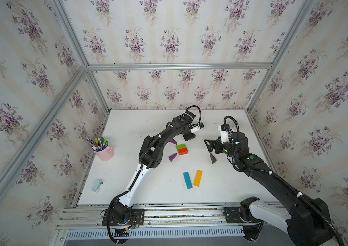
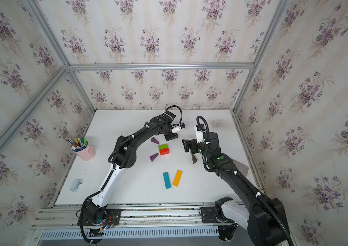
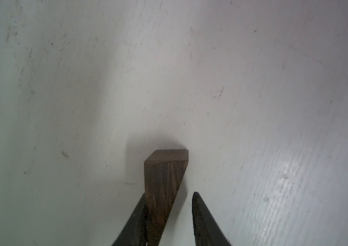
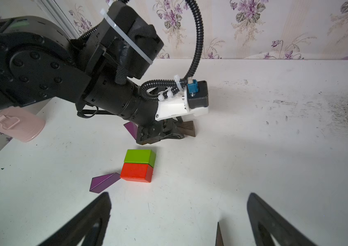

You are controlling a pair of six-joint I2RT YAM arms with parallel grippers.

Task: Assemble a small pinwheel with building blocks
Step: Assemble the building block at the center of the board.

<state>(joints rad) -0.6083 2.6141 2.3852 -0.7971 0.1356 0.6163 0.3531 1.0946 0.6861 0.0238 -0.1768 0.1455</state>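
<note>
Brown wedge [image 3: 164,181] lies on the white table [image 1: 147,191] just past the hub's far side, between the fingers of my left gripper [image 3: 168,198]. Jaws are partway in, not clamped: one finger [image 3: 135,217] touches the wedge's flank, the other stands off w/ a strip of table showing between. So nothing's held yet, as far as I can tell; the wedge's thin end runs out of the wrist view, so contact lower down can't be ruled out

Doing it well, imo: the slanted face will want to squirt sideways under a squeeze, so centre first, close slowly, pads on the flat sides. Lift only a little, then set it against the green block [image 1: 181,146], which sits flush w/ the red block [image 1: 182,151]. Don't nudge that pair, nor the far purple wedge [image 1: 173,141] by my wrist. Near purple wedge [image 1: 172,157] sits at the red's corner. Blue bar [image 1: 187,180] & orange bar [image 1: 198,178] lie apart, unplaced

My right gripper [image 4: 178,196] is spread wide, empty, over the second brown wedge [image 1: 212,158]
</note>
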